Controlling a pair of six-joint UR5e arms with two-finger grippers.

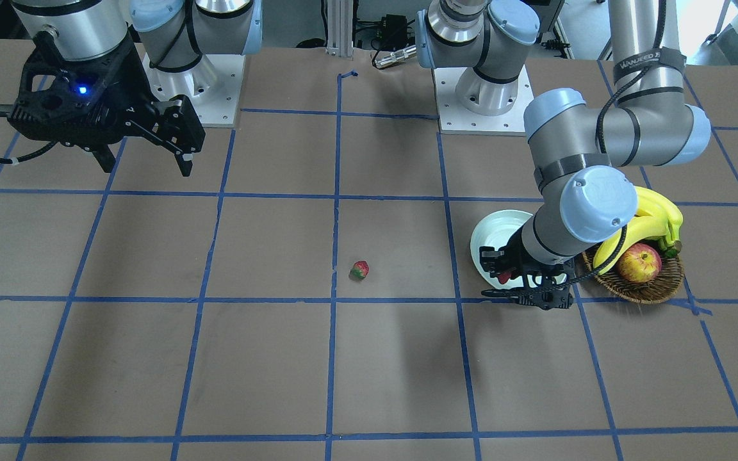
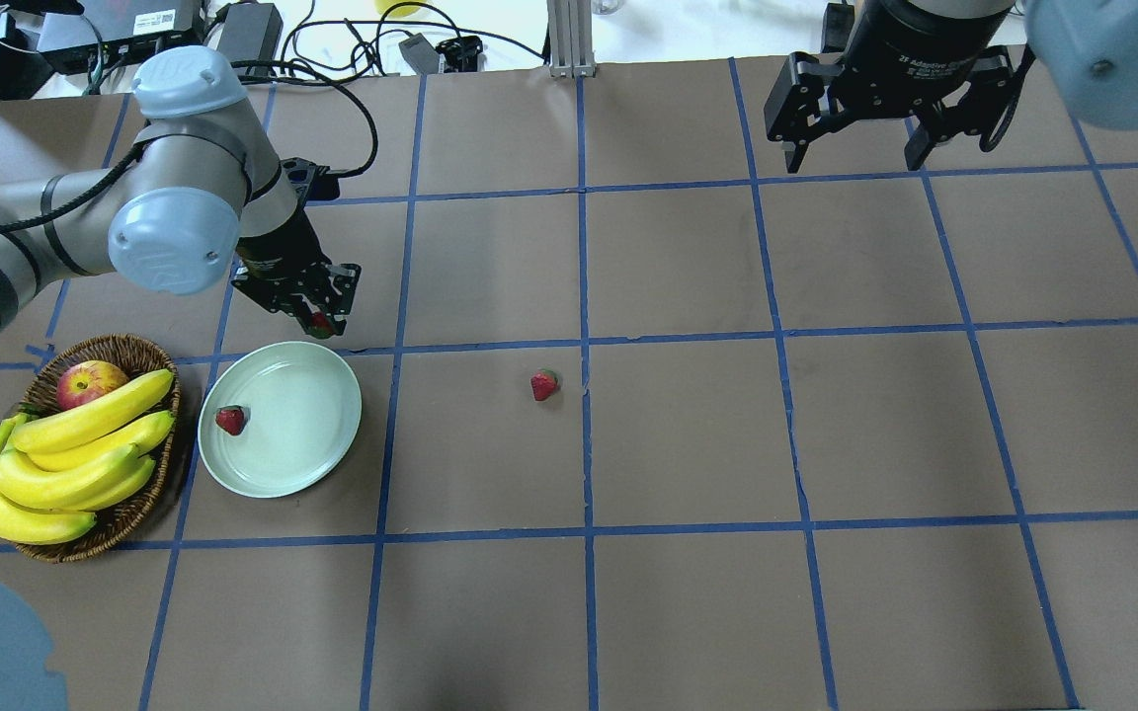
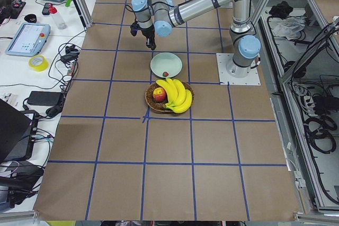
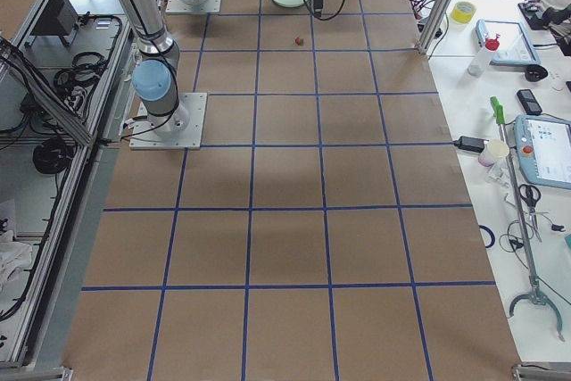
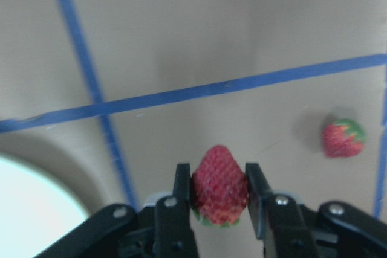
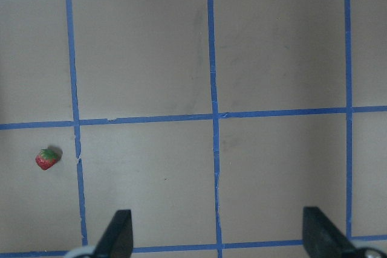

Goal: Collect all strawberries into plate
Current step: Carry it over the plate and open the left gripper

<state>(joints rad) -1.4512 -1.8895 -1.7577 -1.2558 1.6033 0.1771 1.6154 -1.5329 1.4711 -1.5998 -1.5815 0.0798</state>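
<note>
My left gripper (image 2: pixel 320 321) (image 5: pixel 219 200) is shut on a red strawberry (image 5: pixel 220 187) (image 2: pixel 320 320) and holds it above the table just past the far rim of the pale mint plate (image 2: pixel 297 434) (image 1: pixel 494 232). A second strawberry (image 2: pixel 230 420) lies in the plate near its left rim. A third strawberry (image 2: pixel 544 384) (image 1: pixel 359 270) (image 5: pixel 343 138) (image 6: pixel 47 159) lies on the brown table near the middle. My right gripper (image 2: pixel 860 148) (image 6: pixel 217 234) is open and empty, high over the far right of the table.
A brown wicker basket (image 2: pixel 134 509) (image 1: pixel 644 291) with bananas (image 2: pixel 65 464) and a red-yellow apple (image 2: pixel 90 382) stands right beside the plate on its left. Blue tape lines grid the table. Cables and boxes lie beyond the far edge.
</note>
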